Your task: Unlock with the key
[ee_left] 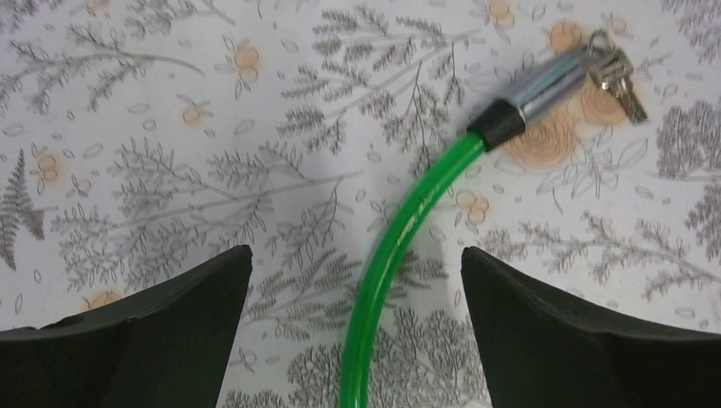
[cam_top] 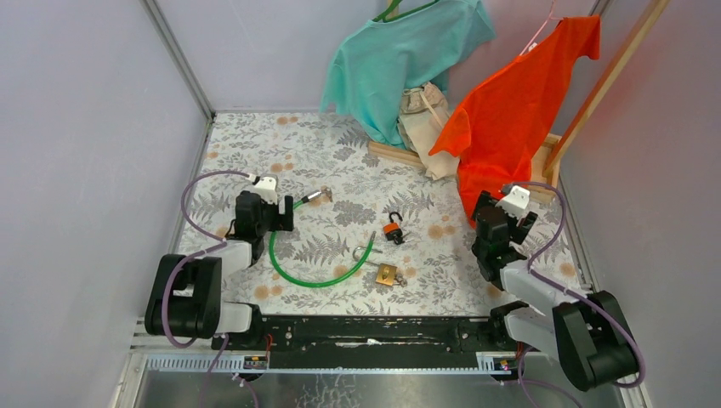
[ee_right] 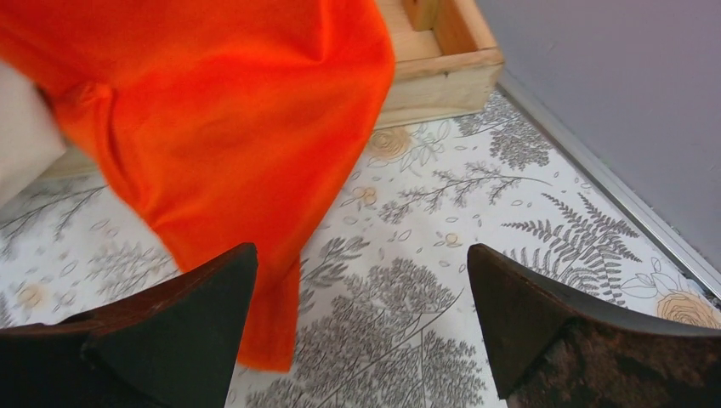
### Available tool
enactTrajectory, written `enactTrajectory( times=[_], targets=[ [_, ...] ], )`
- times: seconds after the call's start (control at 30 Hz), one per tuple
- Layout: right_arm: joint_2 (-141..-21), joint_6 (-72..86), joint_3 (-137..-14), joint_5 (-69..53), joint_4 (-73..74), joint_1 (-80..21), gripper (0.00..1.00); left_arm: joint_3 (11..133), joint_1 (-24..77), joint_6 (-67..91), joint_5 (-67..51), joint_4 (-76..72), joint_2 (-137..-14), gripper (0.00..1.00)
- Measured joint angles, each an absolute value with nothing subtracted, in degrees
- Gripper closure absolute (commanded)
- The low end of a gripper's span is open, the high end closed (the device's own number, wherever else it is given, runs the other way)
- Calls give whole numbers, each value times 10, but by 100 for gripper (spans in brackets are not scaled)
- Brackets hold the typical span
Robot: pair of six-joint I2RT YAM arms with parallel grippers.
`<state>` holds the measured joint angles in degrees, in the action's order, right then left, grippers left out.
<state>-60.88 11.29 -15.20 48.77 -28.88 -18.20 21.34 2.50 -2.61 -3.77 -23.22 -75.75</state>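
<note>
A green cable lock [cam_top: 289,270] curves across the floral mat; its metal end with keys [cam_top: 321,195] lies up left of centre. In the left wrist view the green cable [ee_left: 400,246] runs between the jaws up to the metal end [ee_left: 544,85] and the keys [ee_left: 616,72]. A brass padlock [cam_top: 387,274] with a long shackle lies low at centre, an orange-black padlock [cam_top: 393,229] above it. My left gripper [cam_top: 285,214] is open over the cable. My right gripper [cam_top: 519,223] is open and empty at the right, beside the orange shirt [ee_right: 212,110].
A teal shirt [cam_top: 400,59], a beige cloth [cam_top: 425,119] and an orange shirt [cam_top: 519,102] hang on a wooden rack [cam_top: 587,110] at the back right. Its wooden base [ee_right: 442,59] is near my right gripper. Grey walls [cam_top: 85,127] enclose the mat.
</note>
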Motion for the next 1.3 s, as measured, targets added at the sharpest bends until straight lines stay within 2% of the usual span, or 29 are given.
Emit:
enactTrajectory(
  times=[0.17, 0.37, 0.57, 0.73, 0.93, 1.3],
  targets=[
    [-675, 93, -131, 475, -396, -136, 1, 210, 24, -7, -23, -322, -785, 0],
    [-751, 83, -126, 402, -482, -82, 1, 204, 21, 9, -9, -415, -795, 0],
    [-813, 72, -127, 325, -553, -44, 1, 204, 21, 14, -6, -475, -856, 0],
    [-848, 49, -126, 227, -604, -28, 1, 131, 29, 14, -1, -591, -859, 0],
    [-867, 34, -121, 172, -649, -28, 1, 125, 38, 20, 48, -620, -867, 0],
    [-867, 28, -118, 155, -676, -28, 1, 125, 38, 25, 67, -637, -867, 0]
  ],
)
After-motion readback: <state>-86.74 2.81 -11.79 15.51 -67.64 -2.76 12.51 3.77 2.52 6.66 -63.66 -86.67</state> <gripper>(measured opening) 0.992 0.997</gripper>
